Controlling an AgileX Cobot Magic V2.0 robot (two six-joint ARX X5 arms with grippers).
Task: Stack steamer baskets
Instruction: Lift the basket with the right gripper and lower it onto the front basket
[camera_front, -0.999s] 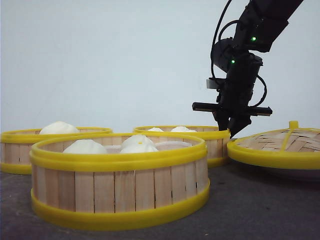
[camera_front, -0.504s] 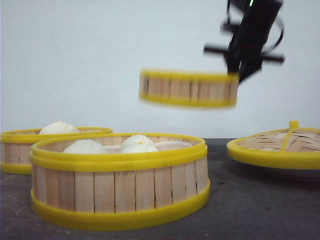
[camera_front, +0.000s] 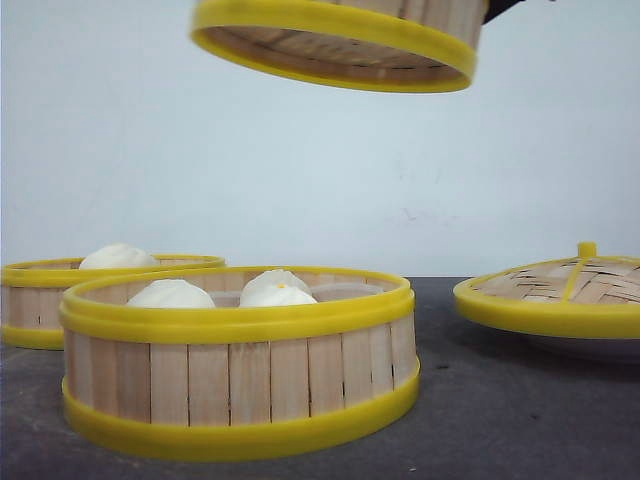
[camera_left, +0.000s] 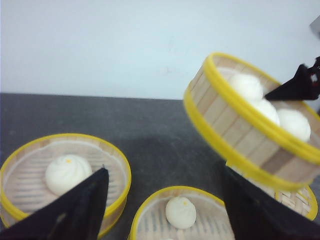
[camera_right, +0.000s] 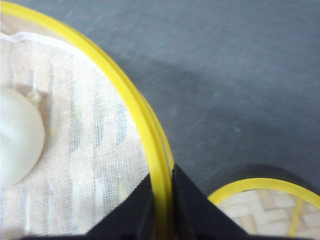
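High above the table (camera_front: 520, 420), the lifted steamer basket (camera_front: 340, 40) hangs tilted.
The right gripper (camera_right: 162, 210) stays clamped on its rim, raising it further since half a second ago; the left gripper (camera_left: 165, 210) gapes empty.

I count three steamer baskets: one lifted (camera_front: 335, 45) at twelve o'clock high in my front view, one nearest me (camera_front: 238, 360) on the bench (camera_front: 520, 410), one (camera_front: 100, 297) at nine o'clock. One woven lid (camera_front: 560, 295) sits at three o'clock. Buns: three in the lifted basket (camera_left: 260, 107), three in the near basket (camera_front: 170, 293), and one (camera_front: 118, 256) that I can see in the far-left basket. Two claws: left (camera_left: 165, 210), right (camera_right: 162, 210).
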